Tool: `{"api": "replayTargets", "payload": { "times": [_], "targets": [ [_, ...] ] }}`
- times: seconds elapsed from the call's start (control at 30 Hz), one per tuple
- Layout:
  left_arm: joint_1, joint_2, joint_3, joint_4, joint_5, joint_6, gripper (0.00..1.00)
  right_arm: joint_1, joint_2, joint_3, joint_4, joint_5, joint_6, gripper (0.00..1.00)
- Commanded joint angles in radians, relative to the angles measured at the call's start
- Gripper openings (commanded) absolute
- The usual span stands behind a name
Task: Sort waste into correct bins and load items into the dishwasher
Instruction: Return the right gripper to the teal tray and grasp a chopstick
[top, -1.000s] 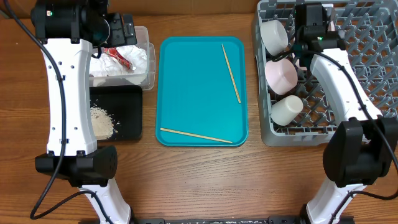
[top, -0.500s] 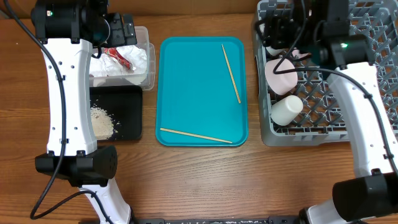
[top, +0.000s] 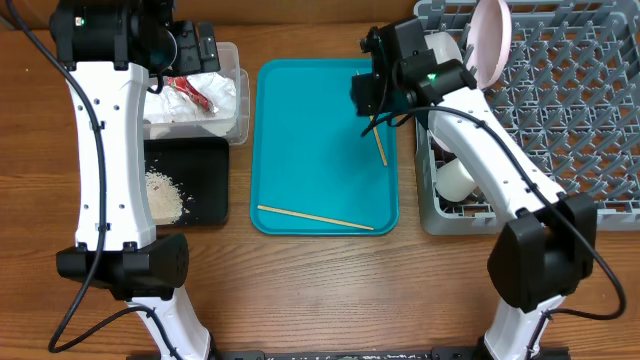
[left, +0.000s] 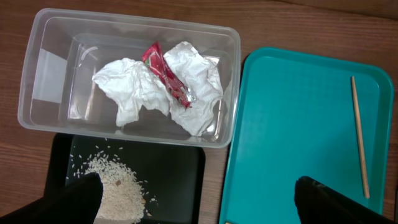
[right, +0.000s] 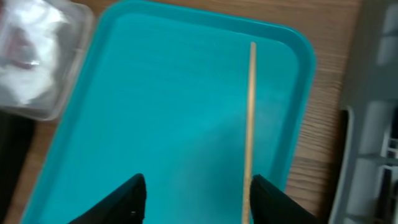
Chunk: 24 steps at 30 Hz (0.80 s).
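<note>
Best pinched near mid-length by the right pincer (right: 198, 190), spread wide and empty over the chopstick (right: 250, 124) lying flat on the teal tray (right: 155, 124) near one long edge. Probably light, stiff and thin, apt to roll or pivot; calls for fingers low against the tray, closing squarely.

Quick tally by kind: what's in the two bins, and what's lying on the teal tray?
Chopsticks, on the teal tray: 2
Red sauce packet, in the clear tub: 1
Crumpled napkin wad, in the clear tub, sheets not separable by eye: 1
Rice heap, in the black tray: 1
Total: 5
</note>
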<state>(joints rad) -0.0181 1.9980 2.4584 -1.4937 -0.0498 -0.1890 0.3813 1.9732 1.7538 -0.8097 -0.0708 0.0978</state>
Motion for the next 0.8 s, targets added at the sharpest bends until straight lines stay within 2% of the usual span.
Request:
{"api": "replayTargets", "payload": {
  "times": [0.0,0.2,0.43,0.57,0.77],
  "targets": [
    [-0.002,-0.005,0.016,0.002,-0.010,-0.017,1.00,-0.009,0.055,-0.002,-0.010,0.051,-0.002,0.54],
    [-0.002,-0.005,0.016,0.002,-0.010,-0.017,1.00,0.011,0.143,-0.002,-0.058,0.052,-0.072,0.53],
    [-0.002,-0.005,0.016,0.002,-0.010,-0.017,1.00,0.016,0.217,-0.002,-0.060,0.107,-0.076,0.52],
    [-0.003,-0.005,0.016,0.002,-0.010,-0.017,1.00,0.016,0.254,-0.002,-0.064,0.112,-0.109,0.45],
    [-0.003,-0.005,0.016,0.002,-0.010,-0.017,1.00,0.015,0.284,-0.003,-0.075,0.122,-0.110,0.43]
  ]
}}
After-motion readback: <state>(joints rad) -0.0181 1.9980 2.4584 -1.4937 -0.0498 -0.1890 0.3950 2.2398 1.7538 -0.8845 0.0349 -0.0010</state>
